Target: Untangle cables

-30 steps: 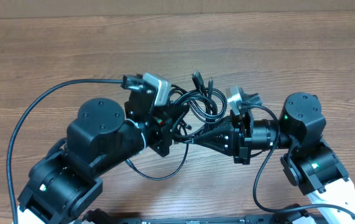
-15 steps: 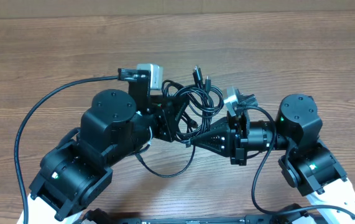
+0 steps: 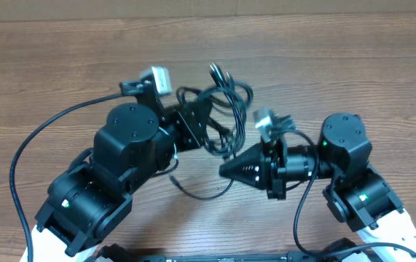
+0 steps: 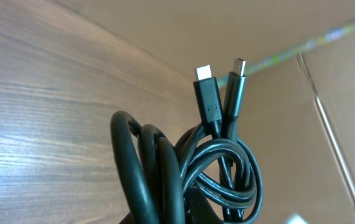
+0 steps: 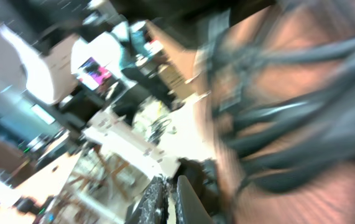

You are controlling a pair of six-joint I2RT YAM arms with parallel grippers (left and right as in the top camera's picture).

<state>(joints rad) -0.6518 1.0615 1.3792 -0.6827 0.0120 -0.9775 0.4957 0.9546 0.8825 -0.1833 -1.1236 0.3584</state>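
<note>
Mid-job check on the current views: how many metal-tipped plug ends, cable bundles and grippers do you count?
Plug ends: 2
Cable bundle: 1 (too knotted to count the separate cords)
Grippers: 2, left gripper and right gripper
Total: 5

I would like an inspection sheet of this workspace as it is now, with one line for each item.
Surface: wooden table, wood grain showing.
Job's things: cables bunched in loops, two plug ends side by side.
Clutter: nothing seen.
Grippers: left gripper grips the bunch; right gripper is near it, open or shut unclear.
Cables: thick arm wire curves over the table.
Surroundings: cardboard wall behind.
</note>
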